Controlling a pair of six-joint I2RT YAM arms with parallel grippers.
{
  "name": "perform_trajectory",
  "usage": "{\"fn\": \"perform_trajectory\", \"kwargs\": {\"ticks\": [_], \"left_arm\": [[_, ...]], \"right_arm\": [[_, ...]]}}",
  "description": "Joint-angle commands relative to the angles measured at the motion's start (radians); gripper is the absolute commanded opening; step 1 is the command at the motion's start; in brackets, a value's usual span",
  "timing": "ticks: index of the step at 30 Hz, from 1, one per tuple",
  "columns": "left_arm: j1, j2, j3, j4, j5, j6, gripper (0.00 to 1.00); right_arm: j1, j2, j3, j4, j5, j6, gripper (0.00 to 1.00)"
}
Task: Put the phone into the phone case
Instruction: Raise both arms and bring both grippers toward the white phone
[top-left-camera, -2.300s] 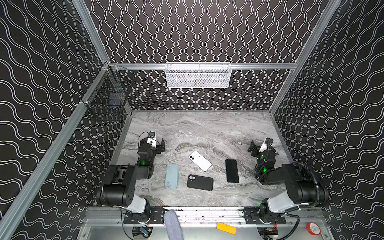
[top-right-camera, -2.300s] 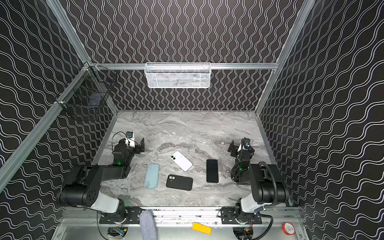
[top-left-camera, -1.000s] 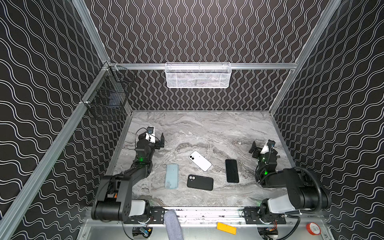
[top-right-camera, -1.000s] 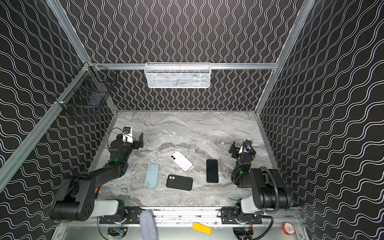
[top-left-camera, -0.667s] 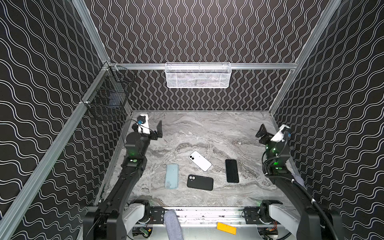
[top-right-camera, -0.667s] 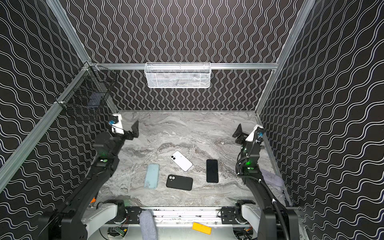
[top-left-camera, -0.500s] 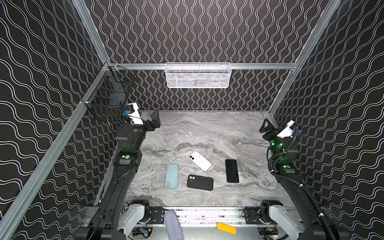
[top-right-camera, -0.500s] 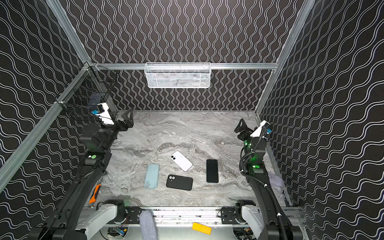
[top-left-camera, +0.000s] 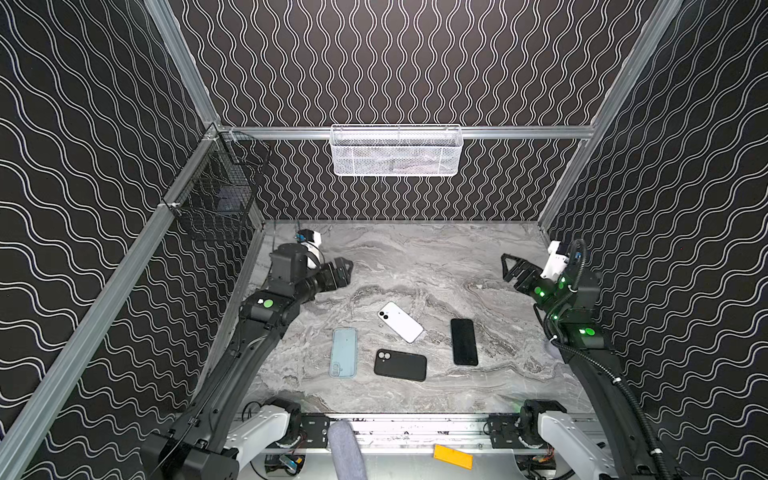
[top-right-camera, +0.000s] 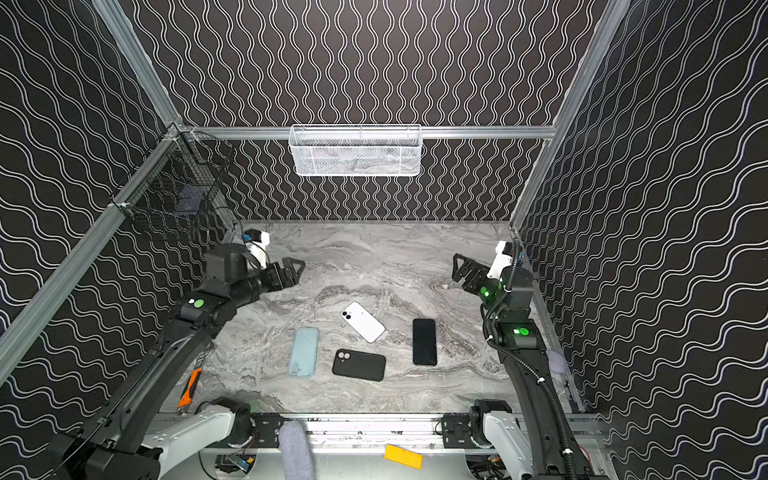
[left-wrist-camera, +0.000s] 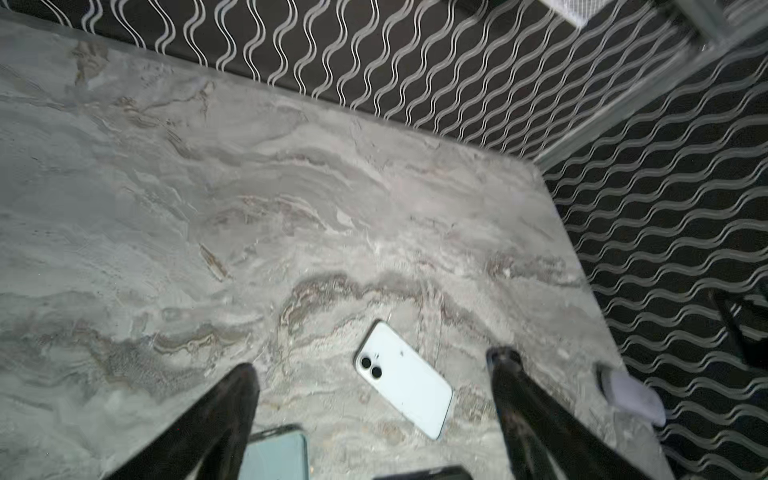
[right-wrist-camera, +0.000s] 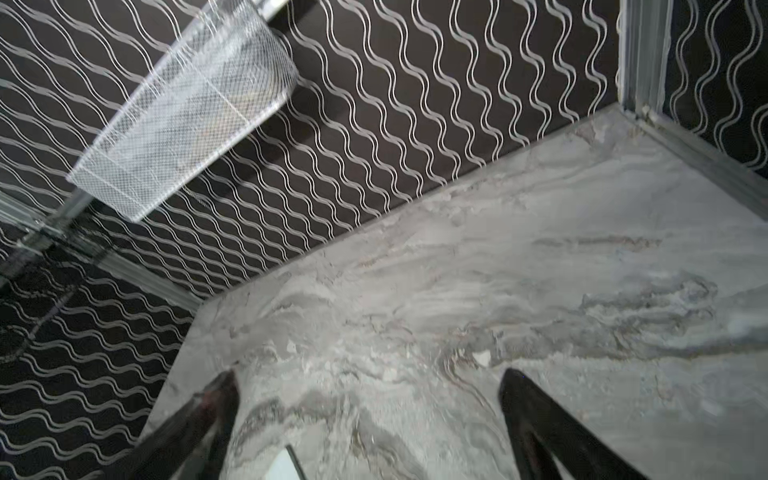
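Phone, white, back up with two lenses showing, flat on the tabletop just beyond the black case, not touching it; you may reckon it stiff, light, thin and slick, best pinched across its long edges, both bare. Left of the black case lies a pale blue case, right of it a black phone, neither barring your way. Your left gripper and right gripper hang well beyond the black case, one to each side, jaws apart, empty.
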Motion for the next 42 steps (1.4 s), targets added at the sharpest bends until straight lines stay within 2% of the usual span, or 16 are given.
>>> {"fn": "perform_trajectory", "kwargs": {"ticks": [1,8,11,15,22,25,35,42], "left_arm": [[-0.022,0.005,-0.037,-0.015,-0.016,0.070,0.97],[-0.057,0.160,-0.082,0.023,0.103,0.010,0.99],[-0.067,0.189,-0.087,0.016,0.121,0.007,0.98],[-0.067,0.210,-0.094,-0.006,0.136,-0.036,0.98],[-0.069,0.228,-0.129,0.063,0.259,-0.162,0.99],[-0.069,0.258,-0.123,0.072,0.281,-0.184,0.99],[-0.073,0.352,-0.202,0.260,0.385,-0.346,0.99],[-0.084,0.402,-0.234,0.357,0.392,-0.425,0.99]], "right_arm": [[0.055,-0.005,0.012,-0.179,0.048,-0.055,0.99],[0.260,0.087,0.097,-0.314,0.280,-0.086,1.00],[0.310,0.153,0.135,-0.355,0.308,-0.092,1.00],[0.364,0.233,0.162,-0.374,0.285,-0.095,1.00],[0.439,0.383,0.224,-0.374,0.247,-0.087,1.00],[0.462,0.425,0.214,-0.332,0.191,-0.081,1.00],[0.491,0.483,0.130,-0.217,0.039,-0.034,1.00],[0.505,0.567,0.109,-0.136,-0.087,-0.014,1.00]]}}
